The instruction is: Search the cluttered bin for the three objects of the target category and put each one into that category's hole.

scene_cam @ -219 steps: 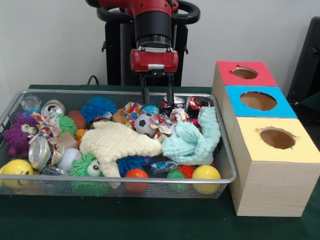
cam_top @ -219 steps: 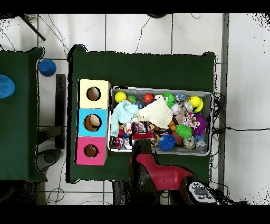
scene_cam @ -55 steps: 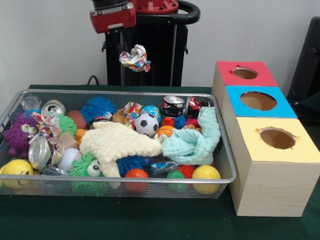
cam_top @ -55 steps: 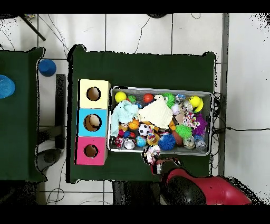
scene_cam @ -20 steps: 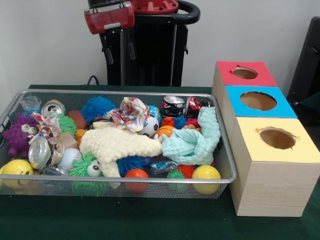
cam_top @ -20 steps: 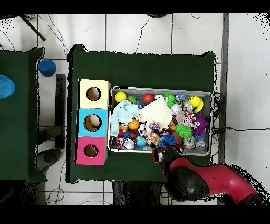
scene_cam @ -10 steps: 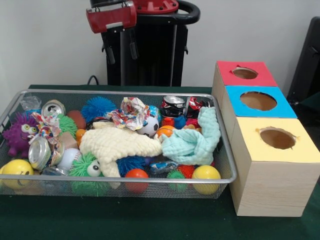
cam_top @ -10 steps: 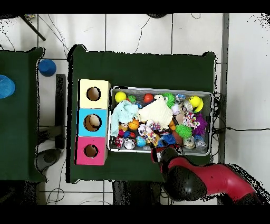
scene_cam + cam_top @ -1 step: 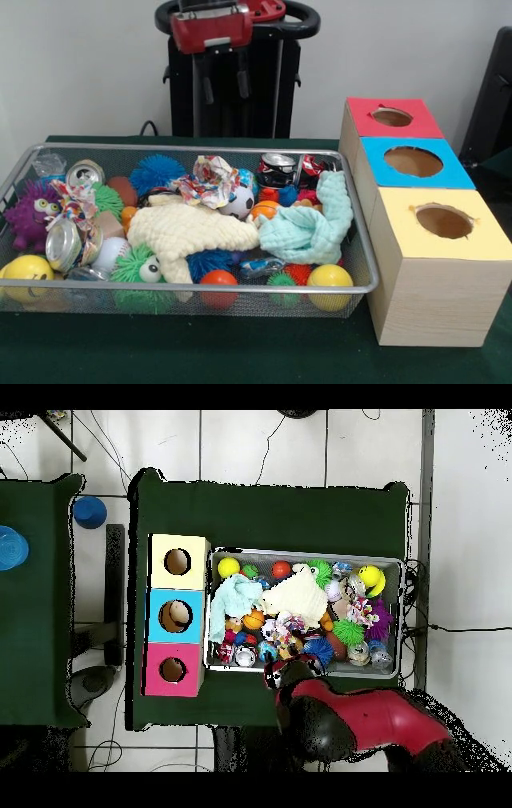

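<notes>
My gripper hangs open and empty above the far rim of the wire bin; it also shows at the bin's lower edge in the overhead view. A crumpled colourful paper wad lies in the bin on top of the clutter, below the gripper and clear of it; from overhead the wad sits mid-bin. To the bin's right stand three boxes with a round hole each: red, blue and yellow.
The bin holds a cream cloth, a mint cloth, crushed cans, a soccer ball, yellow balls and several spiky toys. In the overhead view a blue cup stands left of the table.
The gripper earlier held the paper wad aloft, then let it fall into the bin. In the last second the open gripper has shifted right in the front view; the bin's contents stay still.
</notes>
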`<action>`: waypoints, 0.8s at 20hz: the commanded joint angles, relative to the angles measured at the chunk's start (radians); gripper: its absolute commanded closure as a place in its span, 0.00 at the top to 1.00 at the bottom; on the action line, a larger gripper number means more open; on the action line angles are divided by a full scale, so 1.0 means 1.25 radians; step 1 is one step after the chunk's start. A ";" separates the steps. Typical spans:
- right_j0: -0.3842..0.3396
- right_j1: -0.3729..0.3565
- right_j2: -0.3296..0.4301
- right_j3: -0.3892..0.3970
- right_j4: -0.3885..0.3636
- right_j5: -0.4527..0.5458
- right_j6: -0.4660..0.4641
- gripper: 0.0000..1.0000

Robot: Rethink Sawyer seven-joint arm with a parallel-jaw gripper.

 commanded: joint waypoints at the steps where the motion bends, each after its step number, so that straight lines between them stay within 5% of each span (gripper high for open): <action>1: 0.126 -0.020 -0.175 -0.014 0.043 -0.103 0.228 1.00; 10: 0.274 0.035 -0.335 -0.006 0.111 -0.239 0.217 1.00; 16: 0.288 0.070 -0.357 -0.008 0.133 -0.280 0.193 1.00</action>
